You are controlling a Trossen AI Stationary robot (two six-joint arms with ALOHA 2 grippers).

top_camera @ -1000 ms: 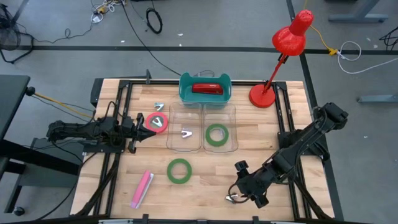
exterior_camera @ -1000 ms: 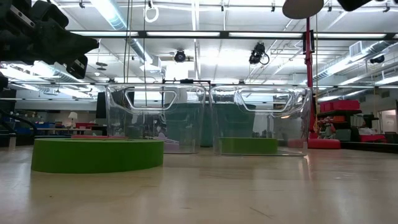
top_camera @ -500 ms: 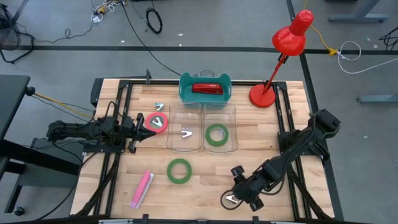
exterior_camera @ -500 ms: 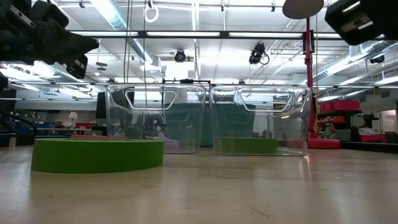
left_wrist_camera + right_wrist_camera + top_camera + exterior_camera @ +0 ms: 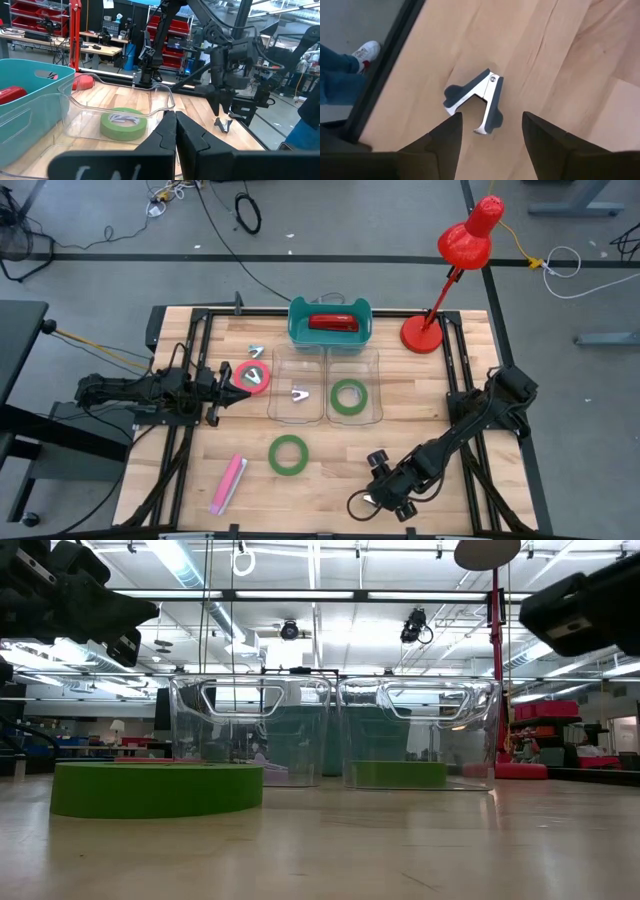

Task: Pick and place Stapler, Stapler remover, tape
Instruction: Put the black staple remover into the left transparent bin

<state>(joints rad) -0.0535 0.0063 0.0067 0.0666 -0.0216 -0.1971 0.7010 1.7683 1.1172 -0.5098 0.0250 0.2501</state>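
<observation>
- I have the right pincer (image 5: 372,502) near the front edge of the pale wooden surface (image 5: 320,490), fingers spread and grasping nothing, poised over a small staple remover with dark grips and metal claws (image 5: 476,101).
- In the right wrist view that remover lies flat on the wood, just ahead of the gap between my two dark fingers (image 5: 447,137), not touched by either.
- My left pincer (image 5: 232,378) sits clenched and empty at the left side of the surface, just beside the red-pink tape ring (image 5: 253,376).
- One green tape ring (image 5: 288,454) lies on the open wood in front of the bins; another green tape ring (image 5: 348,396) lies inside the right-hand clear plastic bin (image 5: 372,365).
- The left-hand clear plastic bin (image 5: 277,363) holds a second small metal staple remover (image 5: 299,393).
- A red stapler (image 5: 333,322) rests in the teal plastic basket (image 5: 296,328) behind the bins.
- A pink stapler (image 5: 229,482) lies at the front left.
</observation>
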